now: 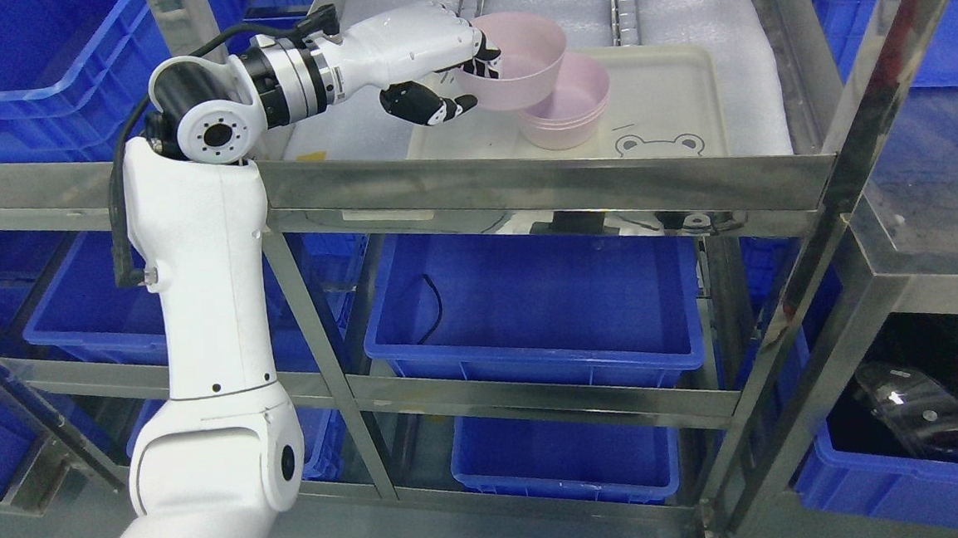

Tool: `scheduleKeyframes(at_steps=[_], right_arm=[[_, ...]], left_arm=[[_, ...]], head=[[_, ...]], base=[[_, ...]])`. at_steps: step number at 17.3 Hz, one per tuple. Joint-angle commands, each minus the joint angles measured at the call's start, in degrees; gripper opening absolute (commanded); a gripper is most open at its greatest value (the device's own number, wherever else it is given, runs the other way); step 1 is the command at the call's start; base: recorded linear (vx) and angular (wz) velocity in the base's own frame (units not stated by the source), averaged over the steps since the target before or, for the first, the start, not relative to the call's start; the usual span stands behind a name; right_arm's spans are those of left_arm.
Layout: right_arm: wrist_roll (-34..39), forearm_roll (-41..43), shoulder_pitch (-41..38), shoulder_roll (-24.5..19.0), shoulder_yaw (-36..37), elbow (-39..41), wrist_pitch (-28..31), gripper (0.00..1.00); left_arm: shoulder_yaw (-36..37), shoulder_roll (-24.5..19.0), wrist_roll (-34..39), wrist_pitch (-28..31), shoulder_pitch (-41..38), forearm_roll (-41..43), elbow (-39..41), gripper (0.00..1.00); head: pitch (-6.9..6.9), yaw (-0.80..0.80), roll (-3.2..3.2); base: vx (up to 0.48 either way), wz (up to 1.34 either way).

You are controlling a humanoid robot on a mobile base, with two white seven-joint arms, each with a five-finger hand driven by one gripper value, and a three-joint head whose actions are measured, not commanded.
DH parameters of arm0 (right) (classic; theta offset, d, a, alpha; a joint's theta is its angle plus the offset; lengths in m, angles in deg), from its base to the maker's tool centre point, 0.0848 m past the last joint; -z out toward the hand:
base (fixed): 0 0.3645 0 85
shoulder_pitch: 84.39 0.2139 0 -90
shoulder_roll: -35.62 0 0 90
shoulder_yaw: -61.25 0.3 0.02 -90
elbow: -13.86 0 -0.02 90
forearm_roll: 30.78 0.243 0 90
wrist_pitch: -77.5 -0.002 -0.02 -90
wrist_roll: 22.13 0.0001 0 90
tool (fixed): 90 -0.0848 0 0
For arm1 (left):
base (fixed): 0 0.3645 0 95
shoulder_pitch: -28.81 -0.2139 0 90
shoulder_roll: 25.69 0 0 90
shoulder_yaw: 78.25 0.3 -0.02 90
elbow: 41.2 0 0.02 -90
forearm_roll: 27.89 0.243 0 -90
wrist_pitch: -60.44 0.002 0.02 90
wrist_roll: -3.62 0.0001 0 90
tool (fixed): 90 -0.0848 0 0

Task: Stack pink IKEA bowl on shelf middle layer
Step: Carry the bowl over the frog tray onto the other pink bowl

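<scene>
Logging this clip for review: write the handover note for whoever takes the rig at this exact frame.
Left hand: shut on the held pink bowl, gripping its near rim, bowl tilted and raised above the tray.
Right hand: not in view.
Pink bowl stack sits on the white bear tray on the steel shelf, just right of and below the held bowl.
Done: bowl picked up and brought beside the stack.
Left: shift it over the stack, level it, lower it in, release, withdraw.

The robot's left hand [433,64] grips the near rim of a pink bowl [520,58], holding it tilted above a stack of pink bowls [573,109] on a cream tray [685,98] atop a steel shelf [540,186], blue bins [532,316] below.
</scene>
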Motion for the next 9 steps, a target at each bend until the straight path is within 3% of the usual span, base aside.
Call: scheduleKeyframes(at_steps=[1, 9], right_arm=[[0.01, 0.00, -1.24, 1.00, 0.00, 1.00, 0.01, 1.00], [0.01, 0.00, -1.24, 1.00, 0.00, 1.00, 0.01, 1.00]], left_arm=[[2.61, -1.00, 2.73, 0.22, 2.63, 6.64, -12.97, 0.02], [3.67, -1.00, 6.95, 0.22, 4.12, 9.54, -12.97, 0.03]], head=[[0.00, 0.00, 0.00], [-0.01, 0.00, 0.00]], base=[[0.037, -0.21], [0.015, -0.12]])
